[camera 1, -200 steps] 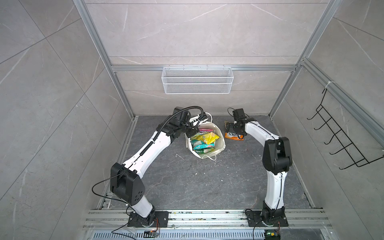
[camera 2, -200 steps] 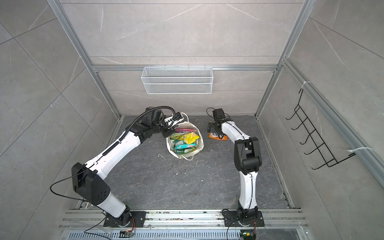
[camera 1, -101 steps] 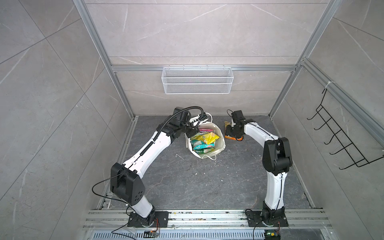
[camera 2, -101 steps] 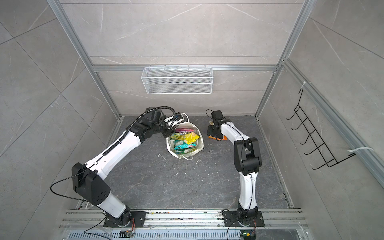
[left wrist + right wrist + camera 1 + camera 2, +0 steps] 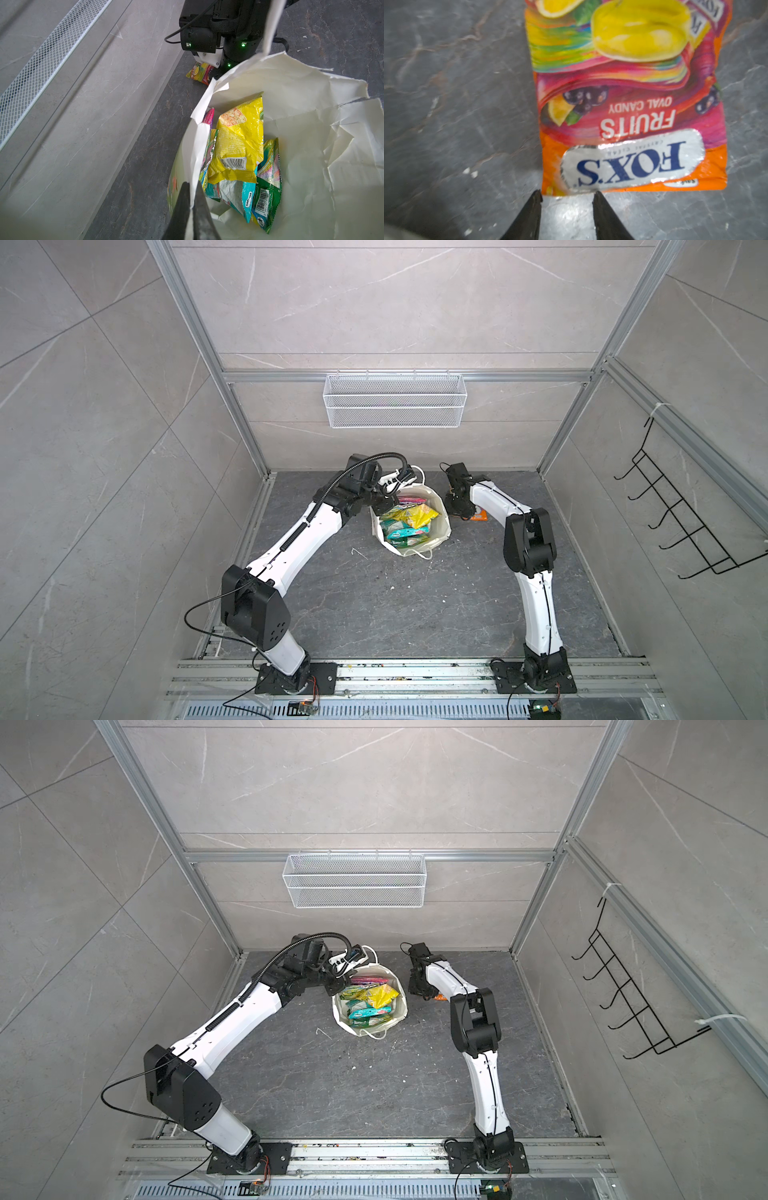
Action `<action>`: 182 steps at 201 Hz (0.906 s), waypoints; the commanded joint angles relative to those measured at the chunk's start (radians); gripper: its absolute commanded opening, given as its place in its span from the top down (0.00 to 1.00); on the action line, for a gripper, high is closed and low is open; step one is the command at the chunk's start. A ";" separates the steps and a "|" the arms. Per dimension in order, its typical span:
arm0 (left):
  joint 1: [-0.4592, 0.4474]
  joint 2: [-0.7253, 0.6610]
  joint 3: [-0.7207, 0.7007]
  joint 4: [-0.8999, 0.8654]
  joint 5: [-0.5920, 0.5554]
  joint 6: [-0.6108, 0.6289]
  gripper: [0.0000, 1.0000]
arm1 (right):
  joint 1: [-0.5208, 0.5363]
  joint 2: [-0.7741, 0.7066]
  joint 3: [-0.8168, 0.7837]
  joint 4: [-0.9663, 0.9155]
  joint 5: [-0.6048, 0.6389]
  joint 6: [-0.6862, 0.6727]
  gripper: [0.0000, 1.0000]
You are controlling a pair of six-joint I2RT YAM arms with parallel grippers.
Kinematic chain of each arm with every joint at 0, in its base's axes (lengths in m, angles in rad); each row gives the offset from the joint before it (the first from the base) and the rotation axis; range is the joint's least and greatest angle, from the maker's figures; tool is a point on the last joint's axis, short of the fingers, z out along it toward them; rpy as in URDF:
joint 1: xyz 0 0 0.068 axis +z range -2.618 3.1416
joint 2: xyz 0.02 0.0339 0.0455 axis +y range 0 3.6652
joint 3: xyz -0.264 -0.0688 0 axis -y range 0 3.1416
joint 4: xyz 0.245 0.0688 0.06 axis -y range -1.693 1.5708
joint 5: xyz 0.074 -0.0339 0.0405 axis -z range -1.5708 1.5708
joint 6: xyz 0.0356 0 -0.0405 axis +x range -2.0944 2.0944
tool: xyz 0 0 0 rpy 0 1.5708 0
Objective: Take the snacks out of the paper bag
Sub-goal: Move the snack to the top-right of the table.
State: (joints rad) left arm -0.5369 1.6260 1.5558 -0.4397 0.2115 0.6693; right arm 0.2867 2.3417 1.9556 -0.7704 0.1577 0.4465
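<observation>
Snacks point(image 5: 239, 149) in the paper bag point(image 5: 301, 124) sit just left of the right end effector point(image 5: 568, 193), spread empty by the orange packet point(image 5: 633, 124), while the left end effector point(image 5: 192, 185) pinches the bag's rim.

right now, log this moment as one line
left gripper: shut on paper bag rim | right gripper: open, at edge of orange packet on table | snacks: several inside bag

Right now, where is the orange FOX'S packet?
The orange packet lies on the floor, just ahead of the right hand; in both top views it is outside the paper bag, on its right.
</observation>
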 commanded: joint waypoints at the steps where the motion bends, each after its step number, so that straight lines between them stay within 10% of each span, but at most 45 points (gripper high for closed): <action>1: -0.009 0.000 0.054 0.053 0.033 -0.005 1.00 | 0.001 0.034 0.038 -0.059 0.055 0.021 0.57; 124: -0.012 -0.004 0.054 0.055 0.037 -0.010 1.00 | -0.029 0.072 0.129 -0.092 0.070 -0.011 0.68; 182: -0.013 -0.009 0.060 0.051 0.047 -0.013 1.00 | -0.001 -0.300 -0.060 0.062 -0.050 -0.087 0.61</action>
State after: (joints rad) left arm -0.5385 1.6260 1.5574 -0.4400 0.2119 0.6689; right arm 0.2634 2.2955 1.9724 -0.8036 0.1753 0.4152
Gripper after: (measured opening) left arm 0.047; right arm 0.391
